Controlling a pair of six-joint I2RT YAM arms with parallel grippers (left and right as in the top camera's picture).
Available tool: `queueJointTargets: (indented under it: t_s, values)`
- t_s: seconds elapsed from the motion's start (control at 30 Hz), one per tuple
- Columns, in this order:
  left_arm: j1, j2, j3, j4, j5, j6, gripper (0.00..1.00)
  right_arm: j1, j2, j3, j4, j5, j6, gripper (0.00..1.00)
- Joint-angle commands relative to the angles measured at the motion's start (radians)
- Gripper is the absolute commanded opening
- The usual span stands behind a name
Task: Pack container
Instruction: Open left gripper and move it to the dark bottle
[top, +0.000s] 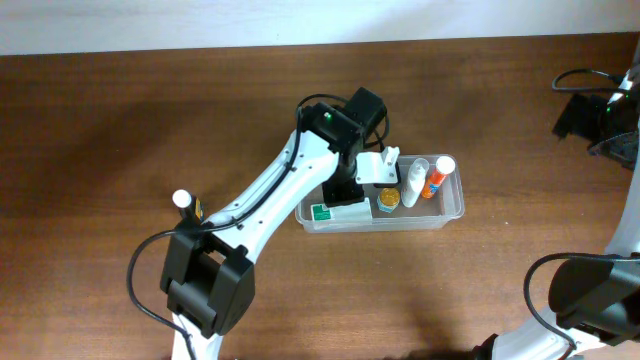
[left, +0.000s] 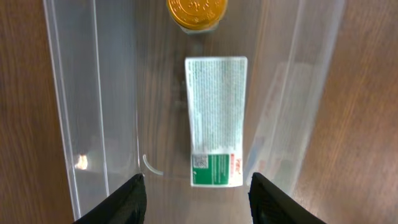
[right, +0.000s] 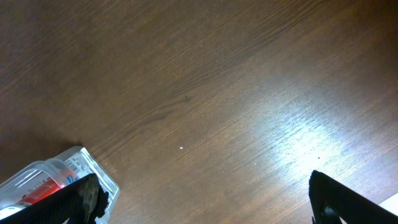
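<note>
left fingers gaped empty over the container, above its box and gold-lidded jar; right fingers spread empty above the bench.

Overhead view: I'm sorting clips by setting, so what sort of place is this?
Probably a robotics lab bench: a wooden table, a white robot arm mounted at it, and a clear container holding small bottles and a box.

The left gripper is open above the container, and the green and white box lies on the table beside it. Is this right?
Not quite. The green and white box lies inside the container, as the left wrist view shows. The left gripper is indeed open above the container.
</note>
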Motion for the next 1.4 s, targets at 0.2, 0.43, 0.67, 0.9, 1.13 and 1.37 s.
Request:
queueJointTargets:
  t_s: [0.2,0.43,0.67,0.9,1.13,1.37]
  values:
    - [0.006,0.018,0.177,0.002,-0.082,-0.198,0.81,-0.006,0.004,-0.004,0.002,-0.003,0.012,0.98]
    - [0.049,0.018,0.402,-0.119,-0.31,-0.579,0.99,-0.006,0.004,-0.004,0.002,-0.003,0.012,0.98]
    - [0.204,0.014,0.515,-0.35,-0.373,-0.862,0.99,-0.006,0.004,-0.004,0.002,-0.003,0.012,0.98]
    - [0.397,0.006,0.495,-0.459,-0.282,-0.958,0.99,-0.006,0.004,-0.004,0.002,-0.003,0.012,0.98]
    - [0.569,0.006,0.444,-0.459,-0.197,-0.959,0.99,-0.006,0.004,-0.004,0.002,-0.003,0.012,0.98]
    - [0.629,0.006,0.313,-0.459,-0.197,-1.004,0.99,-0.006,0.004,-0.004,0.002,-0.003,0.012,0.98]
